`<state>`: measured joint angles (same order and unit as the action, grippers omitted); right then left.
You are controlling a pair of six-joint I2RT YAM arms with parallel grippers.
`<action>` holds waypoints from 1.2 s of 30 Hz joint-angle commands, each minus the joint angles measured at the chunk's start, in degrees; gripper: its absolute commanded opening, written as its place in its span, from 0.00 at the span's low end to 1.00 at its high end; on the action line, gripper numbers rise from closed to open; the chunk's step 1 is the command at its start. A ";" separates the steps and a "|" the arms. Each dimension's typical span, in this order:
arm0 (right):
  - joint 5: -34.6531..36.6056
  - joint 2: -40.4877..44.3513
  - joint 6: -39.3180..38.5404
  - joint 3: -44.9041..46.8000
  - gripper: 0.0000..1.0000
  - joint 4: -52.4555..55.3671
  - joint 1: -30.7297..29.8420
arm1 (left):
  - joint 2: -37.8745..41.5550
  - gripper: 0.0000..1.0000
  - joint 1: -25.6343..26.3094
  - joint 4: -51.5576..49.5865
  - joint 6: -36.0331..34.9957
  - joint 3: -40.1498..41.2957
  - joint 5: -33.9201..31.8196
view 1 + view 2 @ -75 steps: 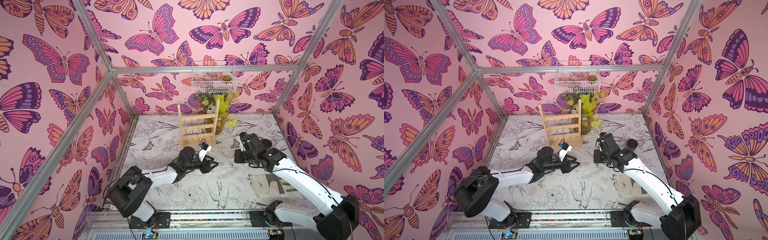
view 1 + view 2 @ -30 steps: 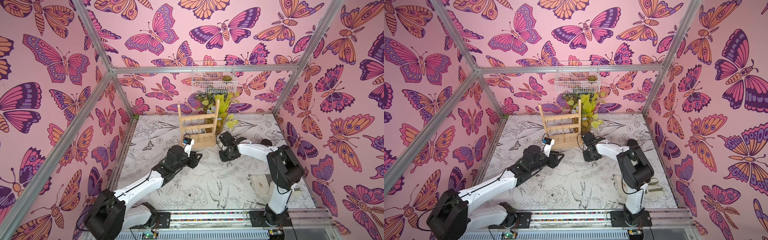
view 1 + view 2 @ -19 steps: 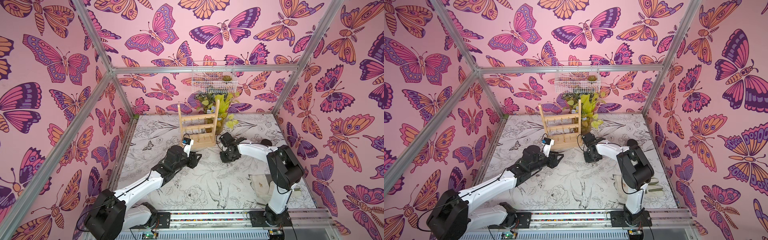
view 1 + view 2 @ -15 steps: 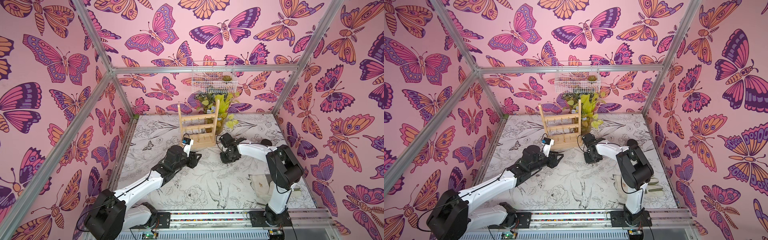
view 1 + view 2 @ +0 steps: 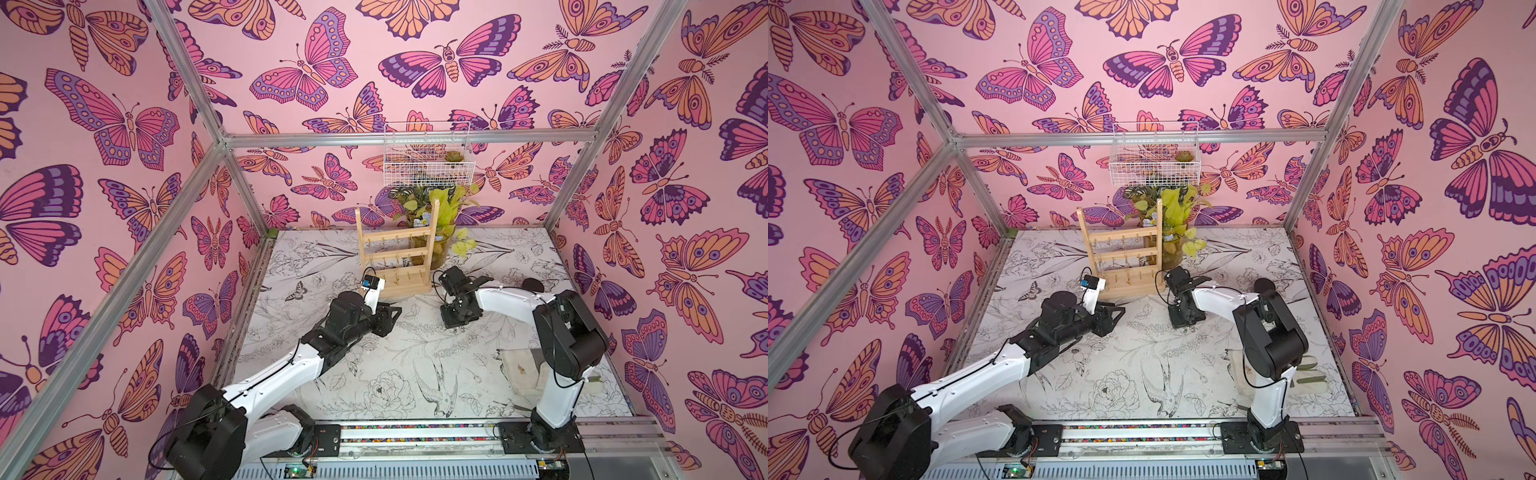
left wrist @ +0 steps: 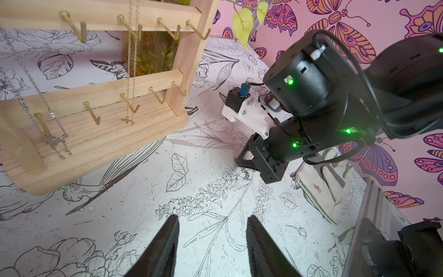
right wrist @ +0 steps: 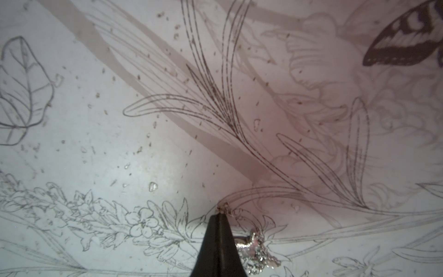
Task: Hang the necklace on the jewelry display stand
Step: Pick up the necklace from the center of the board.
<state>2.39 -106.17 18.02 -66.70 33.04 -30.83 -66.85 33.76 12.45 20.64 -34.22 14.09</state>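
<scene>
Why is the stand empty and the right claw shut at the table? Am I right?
Not empty: the left wrist view shows a gold chain and a silver chain hanging on the stand. The right claw is shut at the table.

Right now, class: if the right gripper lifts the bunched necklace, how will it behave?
Probably floppy: the necklace lies in a crumpled heap, so it should unfurl and dangle. Likely very light, its links being fine. It may slip, since the right gripper seems to pinch only one strand.
</scene>
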 commanded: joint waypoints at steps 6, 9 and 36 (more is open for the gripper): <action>-2.19 5.26 1.52 0.10 0.00 1.78 0.22 | -2.80 0.47 0.38 -0.16 -0.08 -0.56 3.33; -2.39 7.46 1.91 0.41 0.00 1.95 0.16 | -3.53 0.46 0.77 0.16 -0.02 -1.01 3.46; -2.46 30.41 0.55 -7.95 0.00 8.27 -5.62 | -20.47 0.52 5.09 18.23 -11.63 -9.28 19.93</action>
<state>0.12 -77.49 19.25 -71.88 39.16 -35.64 -86.50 39.03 27.38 11.07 -42.26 29.93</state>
